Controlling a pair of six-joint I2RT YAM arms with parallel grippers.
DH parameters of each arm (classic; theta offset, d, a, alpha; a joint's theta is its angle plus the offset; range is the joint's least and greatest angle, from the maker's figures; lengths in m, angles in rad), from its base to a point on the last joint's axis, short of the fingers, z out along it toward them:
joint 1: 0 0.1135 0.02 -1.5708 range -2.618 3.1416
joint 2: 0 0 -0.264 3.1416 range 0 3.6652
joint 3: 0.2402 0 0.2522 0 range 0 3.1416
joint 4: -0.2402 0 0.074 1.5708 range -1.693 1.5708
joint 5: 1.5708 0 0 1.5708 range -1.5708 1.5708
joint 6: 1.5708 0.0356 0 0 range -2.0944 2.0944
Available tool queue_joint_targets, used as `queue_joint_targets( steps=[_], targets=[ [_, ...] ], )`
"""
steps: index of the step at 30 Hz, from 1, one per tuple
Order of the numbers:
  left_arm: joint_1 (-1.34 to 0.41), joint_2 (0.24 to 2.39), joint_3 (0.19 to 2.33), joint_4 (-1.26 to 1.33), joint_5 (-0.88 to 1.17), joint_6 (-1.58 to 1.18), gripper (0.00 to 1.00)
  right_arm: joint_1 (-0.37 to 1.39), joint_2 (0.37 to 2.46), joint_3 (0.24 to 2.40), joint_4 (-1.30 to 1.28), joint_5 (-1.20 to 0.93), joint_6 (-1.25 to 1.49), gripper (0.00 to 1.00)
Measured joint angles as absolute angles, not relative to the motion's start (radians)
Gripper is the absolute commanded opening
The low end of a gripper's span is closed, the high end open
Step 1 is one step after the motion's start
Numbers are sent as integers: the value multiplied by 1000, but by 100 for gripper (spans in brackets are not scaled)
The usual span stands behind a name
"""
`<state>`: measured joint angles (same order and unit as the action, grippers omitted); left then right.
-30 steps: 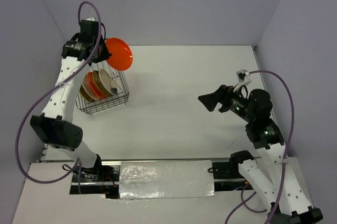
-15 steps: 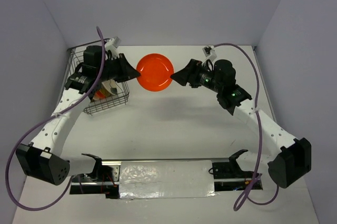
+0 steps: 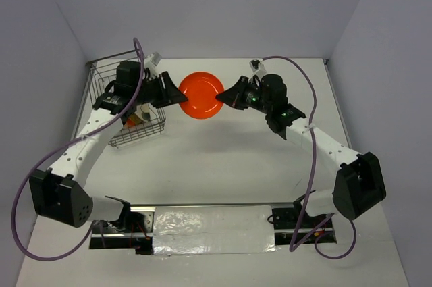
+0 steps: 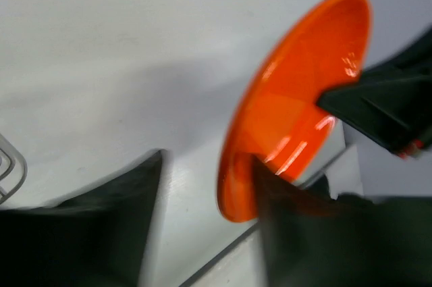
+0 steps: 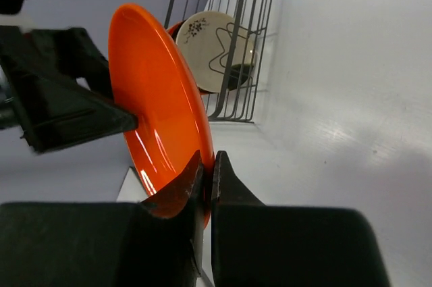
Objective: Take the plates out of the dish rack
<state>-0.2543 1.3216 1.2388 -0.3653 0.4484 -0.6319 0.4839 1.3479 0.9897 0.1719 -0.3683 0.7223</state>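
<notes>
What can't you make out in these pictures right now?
How many plates sit in the dish rack: top view, the left arm covers them; right wrist view, the orange plate blocks part of the rack.
Rest of the rack: left wrist view, cut off at the left edge.

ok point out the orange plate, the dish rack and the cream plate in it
orange plate (image 3: 201, 95), top external view, centre of its face
dish rack (image 3: 138, 136), top external view, near wire wall
cream plate (image 5: 210, 54), right wrist view, its face behind the rack wires
</notes>
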Motion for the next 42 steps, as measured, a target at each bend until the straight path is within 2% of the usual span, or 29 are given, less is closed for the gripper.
queue_joint_targets(
  steps=[1,2,6,10,15,19,20,21,22,25,27,29,30,31,33,35,39,42],
  targets=[
    [-256,1332,1244,-377,440,-642,85,484,1354,990,173,-368,725,0],
    [-260,1340,1256,-413,379,-641,99,476,1362,990,175,-356,743,0],
    [-272,1336,1324,-574,97,-631,99,416,1414,990,178,-301,850,0],
    [-258,1281,1346,-666,-142,-626,100,305,1610,1043,208,-274,921,0],
    [-233,1224,1356,-744,-282,-591,100,187,1930,1188,274,-347,939,0],
    [-211,1224,1357,-774,-316,-560,99,128,2073,1254,292,-390,937,0],
    [-205,1223,1357,-778,-320,-554,99,117,2101,1279,288,-401,934,4],
    [-200,1221,1357,-780,-324,-550,99,111,2128,1311,271,-410,928,16],
    [-193,1219,1355,-782,-329,-547,100,107,2157,1349,255,-418,923,39],
    [-173,1219,1350,-782,-332,-541,100,111,2213,1438,216,-440,902,60],
    [-156,1219,1341,-782,-332,-530,100,118,2212,1449,177,-432,884,66],
    [-143,1221,1335,-784,-332,-526,100,128,2195,1449,108,-395,865,79],
    [-135,1222,1335,-785,-332,-525,100,133,2179,1441,71,-368,854,89],
    [-128,1226,1335,-785,-332,-525,99,137,2152,1425,42,-345,849,90],
    [-117,1232,1335,-785,-333,-525,100,143,2058,1349,0,-267,833,100],
    [-109,1249,1344,-789,-342,-526,97,150,1933,1264,-64,-183,818,100],
    [-97,1338,1414,-805,-371,-529,78,187,1649,1100,-105,-52,773,100],
    [-93,1451,1499,-830,-408,-532,73,281,1489,1066,-113,-15,714,100]
  ],
)
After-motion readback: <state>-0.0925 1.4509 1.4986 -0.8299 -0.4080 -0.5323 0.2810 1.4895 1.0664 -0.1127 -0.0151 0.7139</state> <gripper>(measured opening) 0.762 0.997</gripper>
